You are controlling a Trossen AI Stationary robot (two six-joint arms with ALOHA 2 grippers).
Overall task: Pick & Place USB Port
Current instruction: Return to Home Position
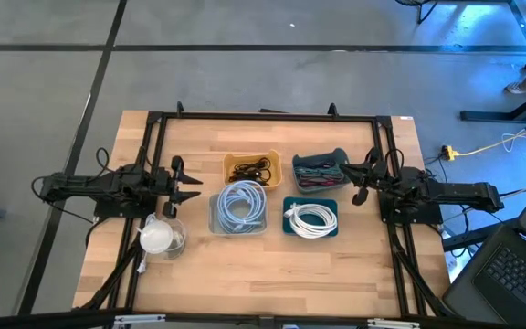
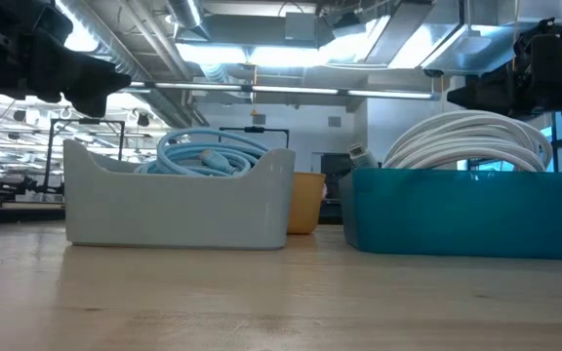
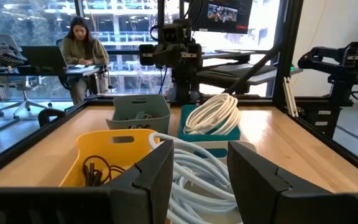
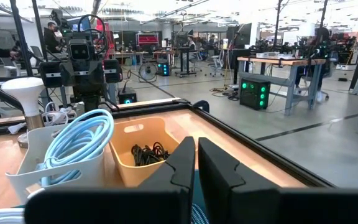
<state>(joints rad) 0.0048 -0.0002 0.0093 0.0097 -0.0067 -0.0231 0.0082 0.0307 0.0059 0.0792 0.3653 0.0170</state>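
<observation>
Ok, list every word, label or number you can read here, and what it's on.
No text here can be read.
On the monitor above the far arm: writing too small to read.
On the red screen across the room: blurred.
On the white bin, teal bin, yellow bin: no labels visible.

We see that the left gripper (image 3: 199, 158) has fingers (image 3: 154, 177) of dark matt plastic. Right ahead of it, the pale blue cable (image 1: 239, 203) has a smooth, faintly glossy sheath. Its white bin (image 2: 174, 205) is smooth plastic, like the yellow bin (image 3: 104, 149) alongside. Close by the right gripper (image 4: 196, 152), a glossy white cable (image 2: 466, 141) fills the smooth plastic teal bin (image 2: 457, 210). The table (image 1: 272, 265) is matt, grained wood.
</observation>
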